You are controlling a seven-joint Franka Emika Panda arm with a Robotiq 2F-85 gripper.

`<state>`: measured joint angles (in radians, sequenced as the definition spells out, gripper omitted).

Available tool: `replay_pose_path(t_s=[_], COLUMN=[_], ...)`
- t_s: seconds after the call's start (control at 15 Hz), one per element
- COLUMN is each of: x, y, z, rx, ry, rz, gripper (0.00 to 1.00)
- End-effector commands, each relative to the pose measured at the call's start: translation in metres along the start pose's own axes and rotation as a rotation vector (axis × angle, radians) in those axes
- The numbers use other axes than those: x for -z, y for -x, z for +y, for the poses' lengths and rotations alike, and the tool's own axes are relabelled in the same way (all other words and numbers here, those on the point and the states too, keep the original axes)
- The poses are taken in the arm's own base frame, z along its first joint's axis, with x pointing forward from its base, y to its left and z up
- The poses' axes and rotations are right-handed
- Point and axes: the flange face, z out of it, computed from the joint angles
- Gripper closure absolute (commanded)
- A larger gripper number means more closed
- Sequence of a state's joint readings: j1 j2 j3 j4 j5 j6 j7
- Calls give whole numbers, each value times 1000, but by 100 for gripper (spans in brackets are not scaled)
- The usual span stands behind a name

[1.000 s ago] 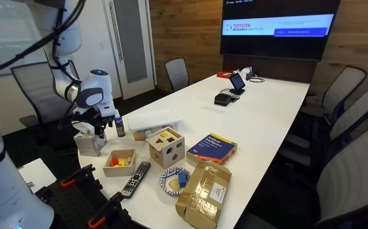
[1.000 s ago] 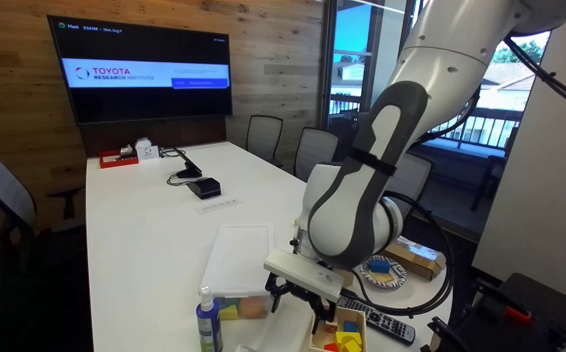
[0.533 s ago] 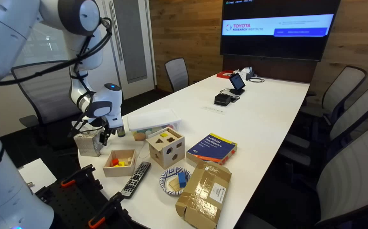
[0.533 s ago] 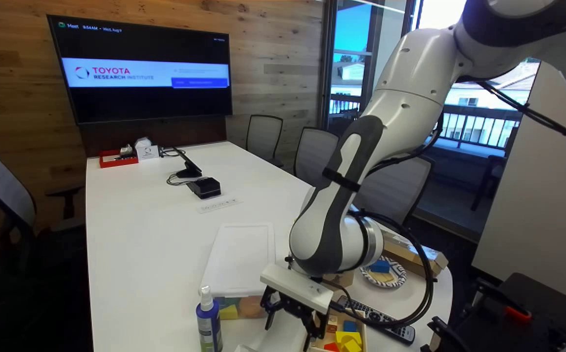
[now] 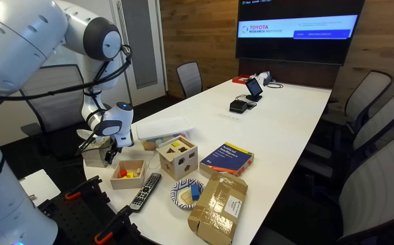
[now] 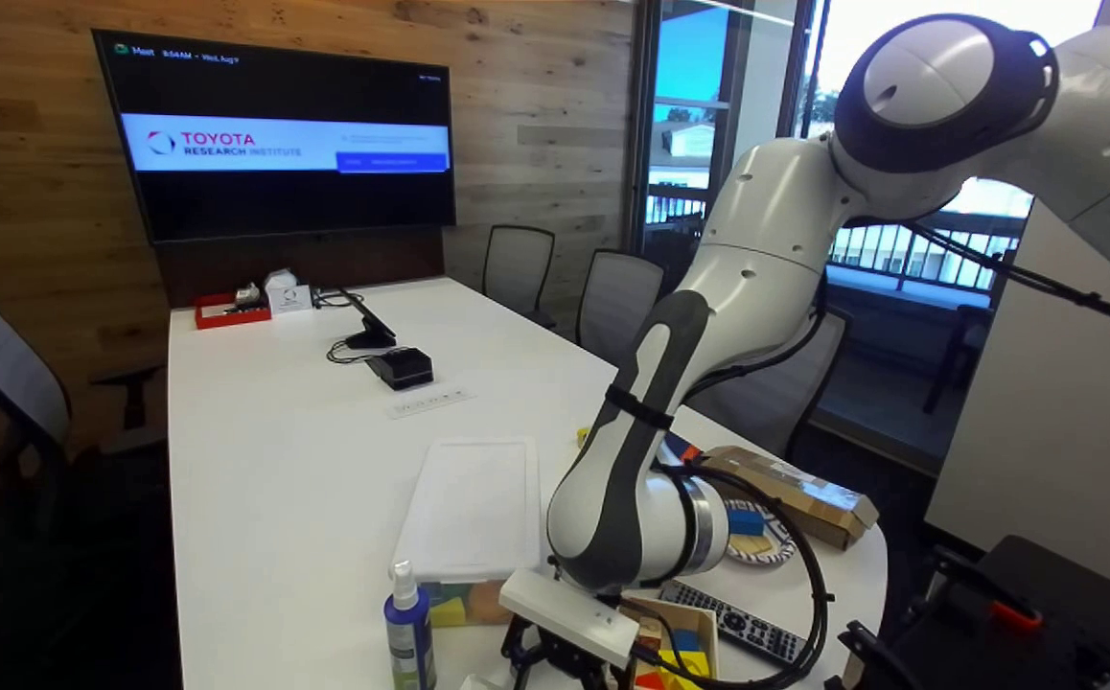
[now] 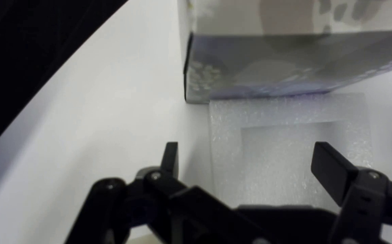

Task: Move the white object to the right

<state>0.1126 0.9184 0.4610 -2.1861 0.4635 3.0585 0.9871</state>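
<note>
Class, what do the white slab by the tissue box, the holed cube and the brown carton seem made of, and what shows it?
The white slab looks like matte plastic foam: its surface is grainy with glints, though blur leaves doubt. The holed cube seems smooth, pale wood, by its tan colour. The brown carton is probably cardboard, by its folded flaps, with glossy patches.

Office meeting room. A long white worktop (image 5: pixel 268 132) is flanked along both long edges by mesh-backed chairs (image 5: pixel 370 92). Beyond its far short edge, in both exterior views, a wall-mounted screen (image 6: pixel 287 201) bears the words "Meet" and "Toyota Research Institute". A tablet-like console (image 5: pixel 254 86) stands toward that edge, wood panelling (image 6: pixel 550 115) rises behind the screen, and a door (image 5: pixel 142 44) lies beyond one long edge.
</note>
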Motion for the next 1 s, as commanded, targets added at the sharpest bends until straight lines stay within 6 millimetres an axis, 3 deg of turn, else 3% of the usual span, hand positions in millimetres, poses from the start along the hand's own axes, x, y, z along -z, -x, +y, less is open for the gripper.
replay_pose_path(t_s=[0.0, 0.2, 0.27, 0.4, 0.93], x=[-10, -15, -16, -19, -12], y=[5, 5, 5, 4, 4], z=[-7, -6, -6, -7, -18], rx=[-19, -37, -40, -49, -13], ry=[22, 40, 48, 57, 57], rz=[18, 50, 60, 78, 105], gripper=[0, 0, 25, 32, 92])
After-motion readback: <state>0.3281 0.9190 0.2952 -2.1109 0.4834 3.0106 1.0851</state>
